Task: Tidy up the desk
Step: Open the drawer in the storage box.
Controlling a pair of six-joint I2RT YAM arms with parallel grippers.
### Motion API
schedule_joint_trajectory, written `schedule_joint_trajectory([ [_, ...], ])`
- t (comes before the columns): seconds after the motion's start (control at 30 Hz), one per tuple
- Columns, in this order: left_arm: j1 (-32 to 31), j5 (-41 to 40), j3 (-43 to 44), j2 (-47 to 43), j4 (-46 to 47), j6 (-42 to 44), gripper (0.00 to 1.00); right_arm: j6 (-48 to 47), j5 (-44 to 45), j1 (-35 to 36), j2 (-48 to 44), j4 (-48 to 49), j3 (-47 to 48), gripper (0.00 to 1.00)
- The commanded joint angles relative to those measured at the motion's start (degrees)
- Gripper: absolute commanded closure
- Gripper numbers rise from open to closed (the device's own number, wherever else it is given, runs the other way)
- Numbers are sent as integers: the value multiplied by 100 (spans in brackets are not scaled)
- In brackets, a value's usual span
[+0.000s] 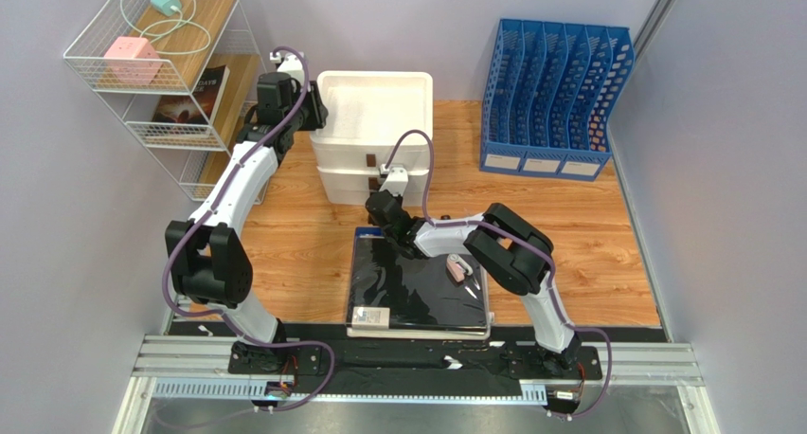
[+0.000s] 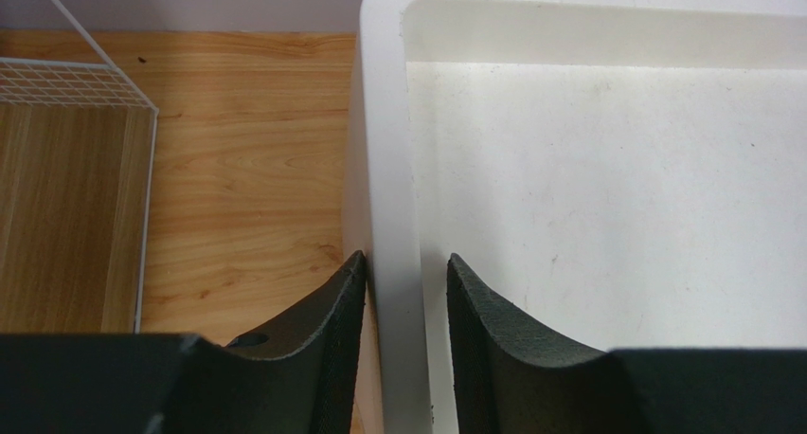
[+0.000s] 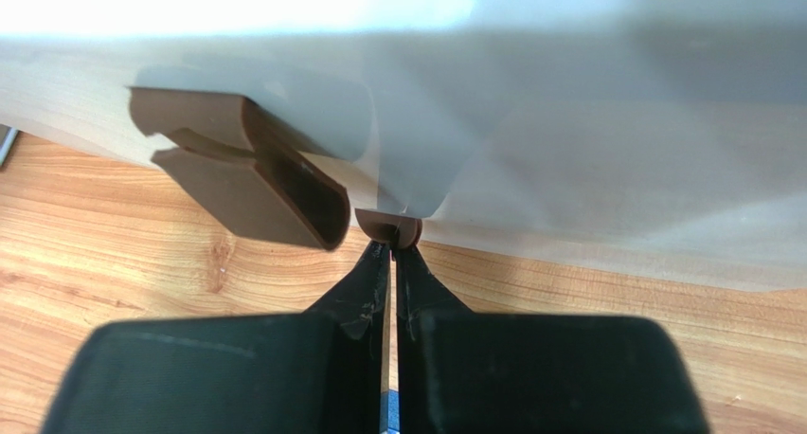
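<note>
The right pincer (image 3: 391, 249) is shut tight at the tip of a small brown handle (image 3: 388, 227) on the white box (image 1: 374, 75). It may hold only a thin bit, so a pull could make it slip off. The left pincer (image 2: 405, 259) is open over the box's rim and not squeezing, so the box could slide on the counter (image 1: 587, 254) under it.

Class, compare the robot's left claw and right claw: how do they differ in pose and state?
The left claw is open, straddling the rim of the white bin; the right claw is shut. The left is at the bin's top edge; the right is lower, tips at a small brown handle. Both have black fingers.
</note>
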Motion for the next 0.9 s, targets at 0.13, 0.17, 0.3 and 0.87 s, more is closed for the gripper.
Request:
schedule_joint_trajectory([
  [0.13,-168,375,-158,-4,-619,-153,59,63,381,319,-679,579,-685,100],
  [0.17,-168,375,-115,31,-619,-170,59,63,416,363,-792,597,-808,100],
  [0.3,-168,313,-44,119,-619,-188,59,54,530,539,-1022,746,-1107,100],
  [0.87,-168,322,-167,-39,-576,-126,61,-8,232,65,-205,228,-71,29],
])
